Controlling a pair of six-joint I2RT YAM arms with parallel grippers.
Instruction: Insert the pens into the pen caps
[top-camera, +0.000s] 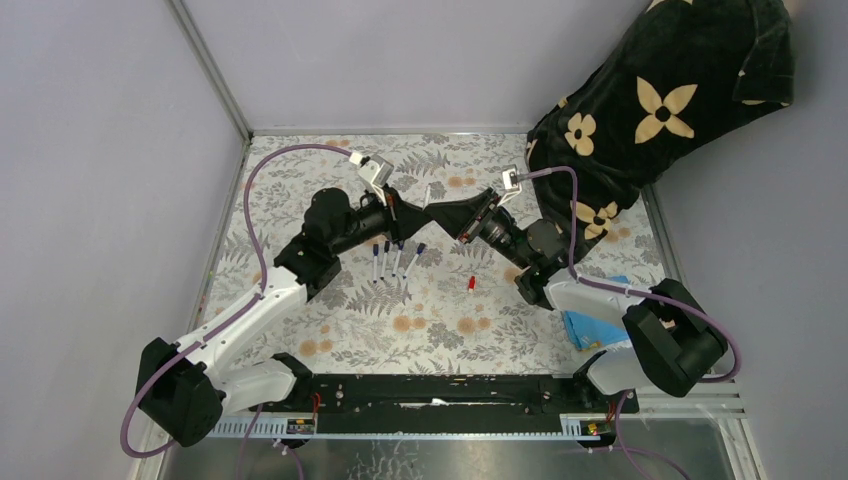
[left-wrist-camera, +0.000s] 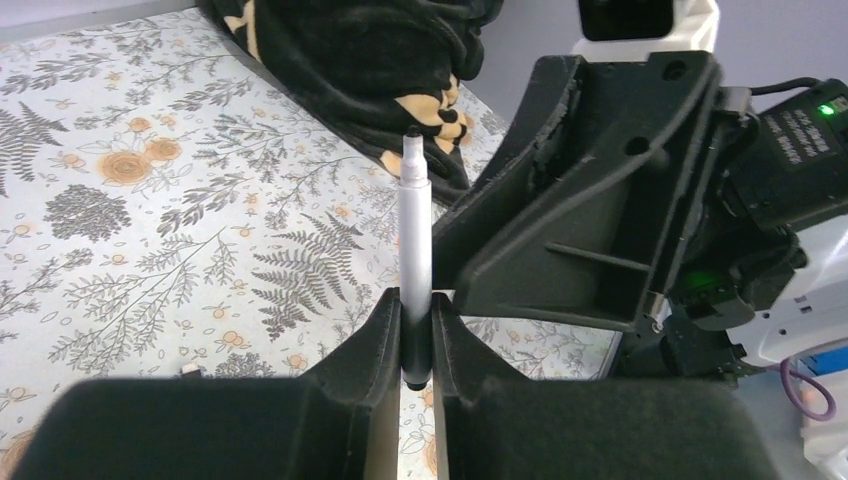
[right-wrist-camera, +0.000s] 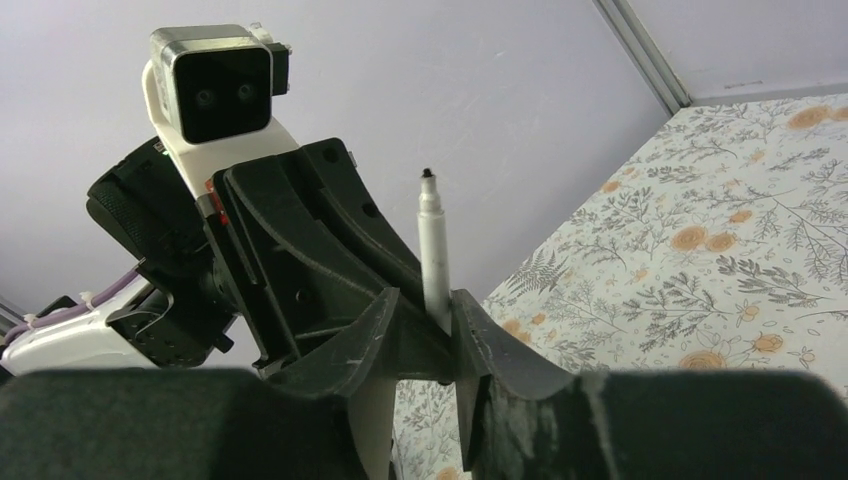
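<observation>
While the left pincer (left-wrist-camera: 417, 335) clamps a slim white-barrelled pen (left-wrist-camera: 414, 230) level, jaws of the right pincer (right-wrist-camera: 428, 312) stand slightly apart around its barrel. Tiny red cap (top-camera: 471, 284) lies on the floral-print worktop (top-camera: 440, 330).

White pen (left-wrist-camera: 415, 250) level, tip toward the back wall, four pens (top-camera: 398, 260) lying together, red cap (top-camera: 470, 285) nearby

Plain pale lilac walls (top-camera: 100, 150) enclose a table (top-camera: 440, 335) with a leafy floral covering.
</observation>
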